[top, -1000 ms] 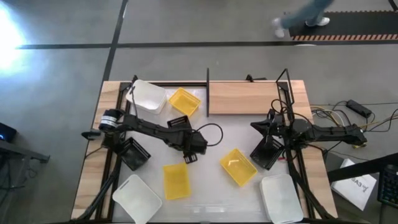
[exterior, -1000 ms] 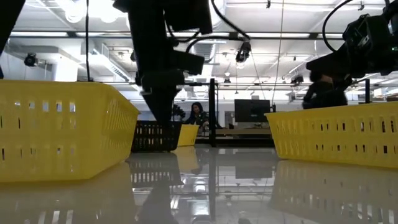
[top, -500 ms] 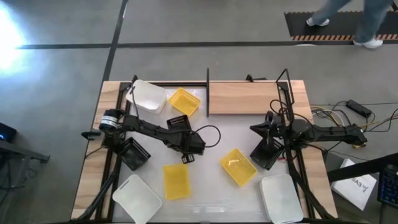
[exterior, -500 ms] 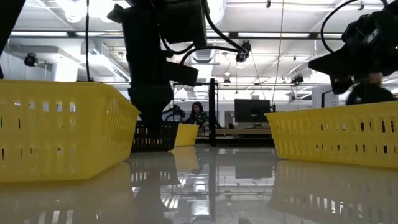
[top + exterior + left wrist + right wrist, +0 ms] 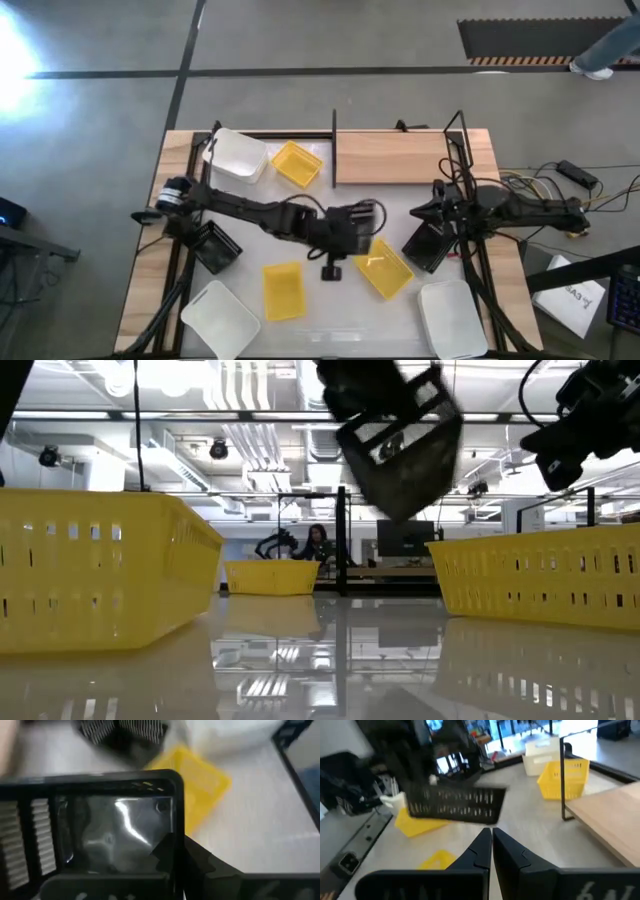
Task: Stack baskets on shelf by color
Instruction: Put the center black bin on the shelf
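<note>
1. High view: you see the left gripper (image 5: 345, 232) near the table's middle, clamped on a black basket (image 5: 352, 225) just beside a yellow basket (image 5: 382, 267). The right gripper (image 5: 425, 212) sits at the right edge with its fingers pressed together, holding nothing, above a second black basket (image 5: 428, 246). The shelf (image 5: 392, 157), a pale wood board, lies at the far edge. A third black basket (image 5: 215, 247) sits at the left edge. White baskets sit at far left (image 5: 236, 155), near left (image 5: 218, 318) and near right (image 5: 453, 317); yellow ones at far left (image 5: 297, 163) and near centre (image 5: 282, 291).

2. Low view: you see the held black basket (image 5: 400, 435) tilted, clear of the tabletop (image 5: 330, 660).

3. Left wrist view: you see the black basket (image 5: 95, 830) gripped at its rim, a yellow basket (image 5: 197, 785) beyond.

4. Right wrist view: you see the right fingers (image 5: 480, 851) meeting, empty.
</note>
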You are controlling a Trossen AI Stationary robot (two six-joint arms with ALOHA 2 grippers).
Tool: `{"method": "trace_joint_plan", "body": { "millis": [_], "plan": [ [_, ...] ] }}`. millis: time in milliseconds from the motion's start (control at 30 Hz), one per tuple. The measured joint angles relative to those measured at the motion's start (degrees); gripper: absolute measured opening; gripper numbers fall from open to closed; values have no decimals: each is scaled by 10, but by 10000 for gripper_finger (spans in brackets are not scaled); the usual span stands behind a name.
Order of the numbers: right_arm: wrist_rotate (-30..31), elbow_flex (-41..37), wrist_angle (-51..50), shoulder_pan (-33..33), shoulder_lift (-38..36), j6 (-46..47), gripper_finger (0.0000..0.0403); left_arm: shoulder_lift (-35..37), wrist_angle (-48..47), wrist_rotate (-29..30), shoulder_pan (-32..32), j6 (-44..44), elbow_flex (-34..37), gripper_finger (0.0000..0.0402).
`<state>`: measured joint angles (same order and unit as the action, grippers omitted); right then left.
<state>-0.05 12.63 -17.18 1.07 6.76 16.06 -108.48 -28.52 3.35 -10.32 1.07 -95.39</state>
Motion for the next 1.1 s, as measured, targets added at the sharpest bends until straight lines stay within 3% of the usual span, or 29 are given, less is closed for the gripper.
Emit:
{"method": "trace_joint_plan", "body": {
  "millis": [200,467,733,867,1100],
  "plan": [
    [13,-13,4,32,-15,46,9,0,58,28,73,-69,-42,0],
    [72,-70,40,55,-16,113,9,-36,132,2,174,-150,-93,0],
    [77,-93,120,56,-7,128,9,-167,-3,-1,215,-169,-289,0],
    [77,-93,121,56,-2,129,9,-238,-93,32,216,-184,-397,0],
    [77,-93,120,56,2,131,9,-256,-82,68,235,-180,-355,0]
  ]
}}
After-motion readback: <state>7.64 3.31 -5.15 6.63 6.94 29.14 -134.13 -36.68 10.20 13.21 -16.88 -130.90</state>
